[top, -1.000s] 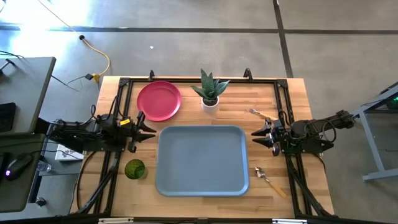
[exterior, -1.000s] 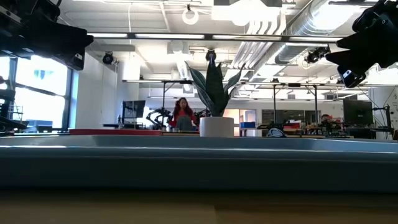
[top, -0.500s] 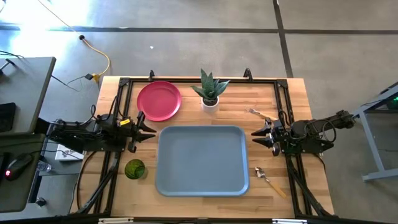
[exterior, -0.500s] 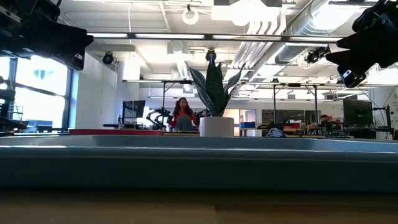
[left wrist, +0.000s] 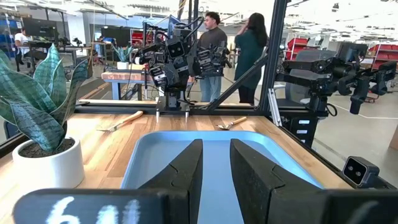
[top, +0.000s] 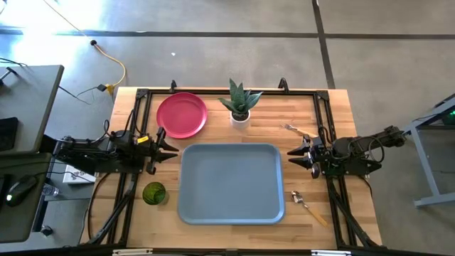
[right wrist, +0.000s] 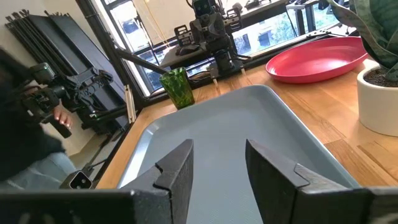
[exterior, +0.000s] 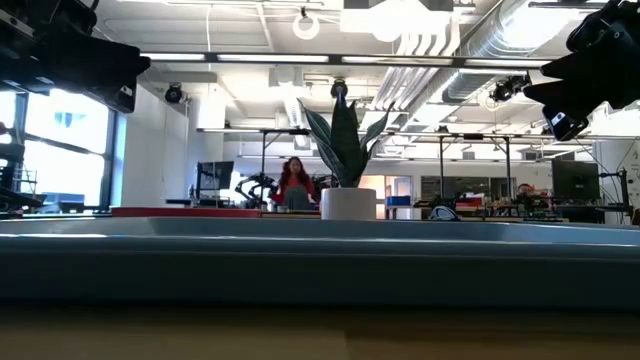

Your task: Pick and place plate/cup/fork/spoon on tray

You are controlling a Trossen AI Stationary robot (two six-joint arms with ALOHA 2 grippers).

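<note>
The grey-blue tray [top: 231, 183] lies in the table's middle. The pink-red plate [top: 182, 114] lies flat at the far left. The green cup [top: 154, 193] stands upright left of the tray. The fork [top: 299, 132] lies at the far right, the spoon [top: 306, 205] at the near right. My left gripper [top: 170, 148] hovers open and empty by the tray's left rim. My right gripper [top: 293, 157] hovers open and empty by the tray's right rim. The tray also shows in the left wrist view [left wrist: 217, 146] and in the right wrist view [right wrist: 236, 130].
A white pot with a spiky green plant [top: 241, 104] stands at the far edge between plate and fork. Black rails [top: 140, 114] frame the table's sides. People [left wrist: 233, 56] stand in the room beyond the table.
</note>
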